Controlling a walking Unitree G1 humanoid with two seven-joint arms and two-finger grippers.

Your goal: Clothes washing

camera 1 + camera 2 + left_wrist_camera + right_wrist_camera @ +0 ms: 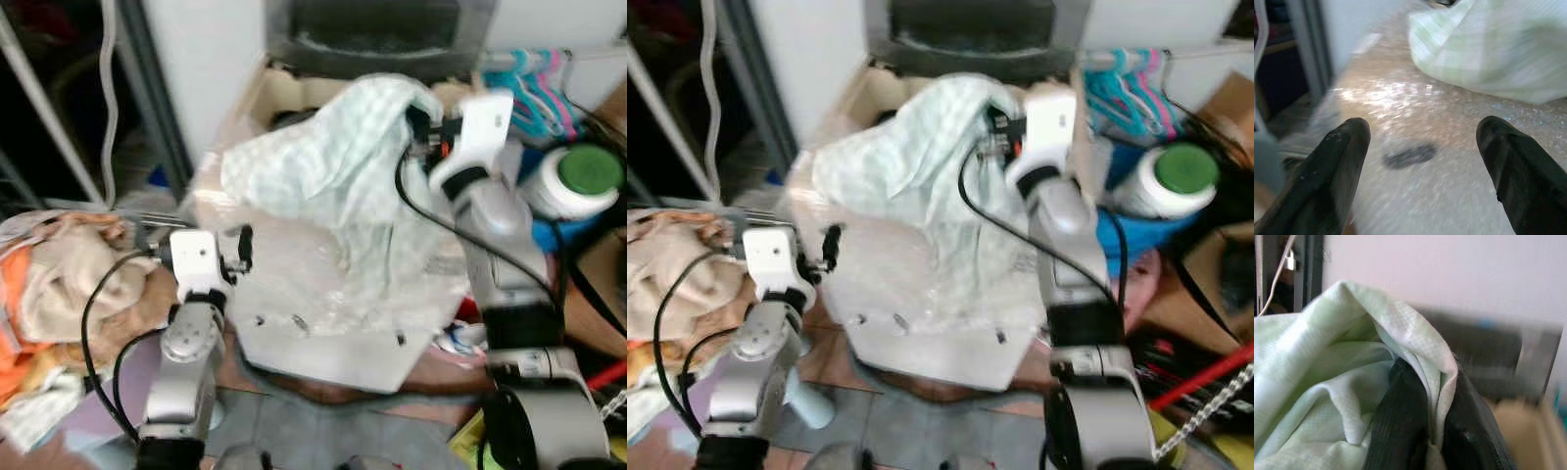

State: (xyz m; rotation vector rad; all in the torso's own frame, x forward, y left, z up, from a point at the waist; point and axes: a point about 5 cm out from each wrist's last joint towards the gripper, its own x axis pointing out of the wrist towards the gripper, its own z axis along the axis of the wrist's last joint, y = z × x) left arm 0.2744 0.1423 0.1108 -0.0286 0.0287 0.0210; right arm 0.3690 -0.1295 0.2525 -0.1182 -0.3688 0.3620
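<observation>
Motion blur softens everything. The right tool (1432, 431) pinches a fold of the pale green cloth (323, 166), lifted above a plastic-wrapped box (333, 323). The left tool (1422, 161) hovers wide open, empty, beside it.

My head cameras are smeared with motion blur. The pale green checked cloth (328, 157) covers the right gripper (1431, 431) tips, pinched on a fold, and hides most of the beige tub (284, 93) behind it. The clothes pile (59, 284) runs off the left edge. The dark mark (1409, 154) between my left gripper (1422, 147) fingers is too blurred to identify.
</observation>
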